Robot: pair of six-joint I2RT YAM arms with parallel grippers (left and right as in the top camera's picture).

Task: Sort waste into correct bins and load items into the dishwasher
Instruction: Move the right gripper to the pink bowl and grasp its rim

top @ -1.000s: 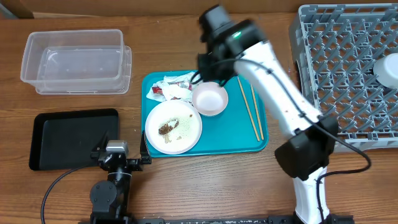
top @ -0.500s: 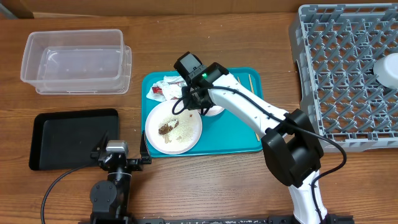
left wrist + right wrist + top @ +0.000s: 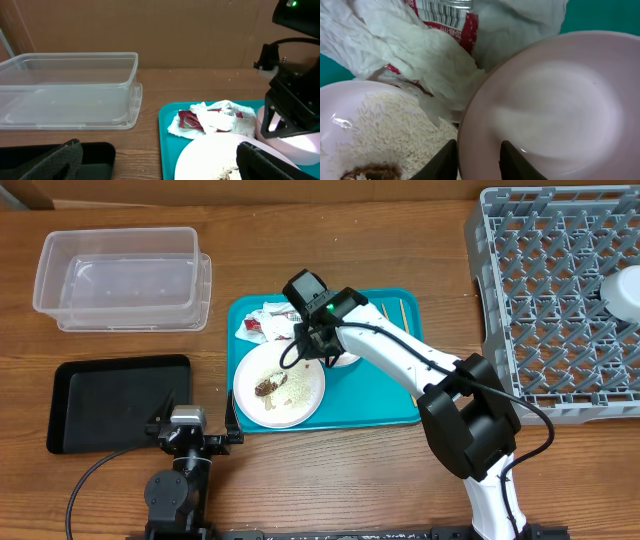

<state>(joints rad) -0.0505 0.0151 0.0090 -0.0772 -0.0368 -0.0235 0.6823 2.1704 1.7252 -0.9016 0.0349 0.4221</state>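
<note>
The right claw (image 3: 476, 160) stood released, its 2 fingers (image 3: 442, 162) straddling the near rim of the bowl (image 3: 560, 110). The napkin (image 3: 420, 55) lay ahead of it, the plate (image 3: 365, 125) to its left. The left claw (image 3: 162, 162) rested spread wide.

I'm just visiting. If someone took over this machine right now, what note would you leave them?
Left gripper: open, idle beside the black tray.
Right gripper: open, astride the bowl rim.
On the teal tray: napkin, wrapper, bowl, chopsticks, large plate with rice and brown lump.
Done: one white dish in the rack.
Left: all waste, no waste yet in the clear tub or black tray; bowl, plate and chopsticks.
</note>
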